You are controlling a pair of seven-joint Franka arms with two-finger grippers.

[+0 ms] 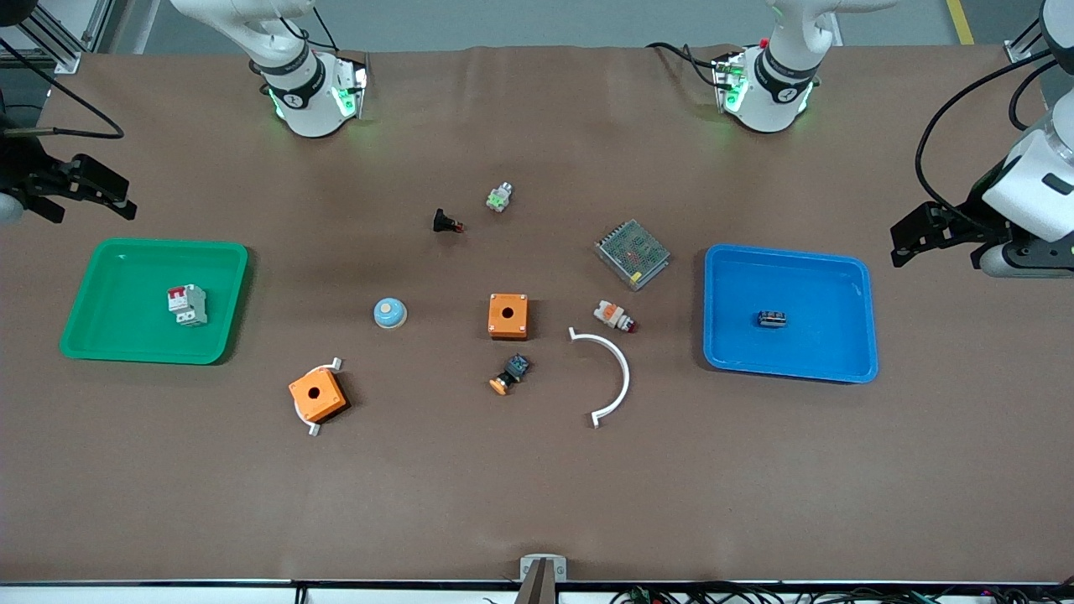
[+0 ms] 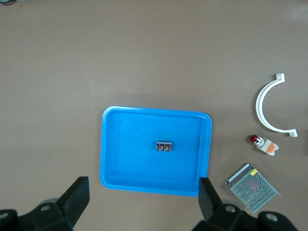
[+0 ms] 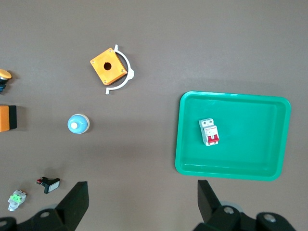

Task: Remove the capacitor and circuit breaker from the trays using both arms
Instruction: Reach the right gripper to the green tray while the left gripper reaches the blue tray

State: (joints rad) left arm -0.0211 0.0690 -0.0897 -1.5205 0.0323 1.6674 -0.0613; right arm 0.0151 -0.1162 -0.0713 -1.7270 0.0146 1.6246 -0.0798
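1. The capacitor [image 1: 772, 318] lies flat near the middle of the blue tray [image 1: 839, 369], touching none of its walls; the left wrist view shows it alone in there [image 2: 164, 146].
2. The breaker [image 1: 187, 304] lies in the green tray [image 1: 101, 348], a little toward the tray's inner side, its red patch at the end farther from the front camera.
3. The blue tray sits toward the left arm's end of the table, the green tray toward the right arm's end, well apart.
4. The left gripper [image 1: 908, 242] hangs in the air just off the blue tray's outer end, jaws wide apart and holding nothing.
5. The right gripper [image 1: 94, 195] hovers near the green tray's outer corner, fingers [image 3: 74, 202] likewise spread and empty.
6. Between the trays lie loose parts: an orange box [image 1: 508, 315], a second orange box [image 1: 318, 397] resting against a white curved clip, a larger white arc [image 1: 611, 369], a metal mesh module [image 1: 632, 253] and a blue dome [image 1: 390, 314].
7. The table [image 1: 537, 486] is covered in a matte brown sheet, faintly creased; grey floor and aluminium framing show past its edge by the arm bases, and cables run along the edge nearest the front camera.
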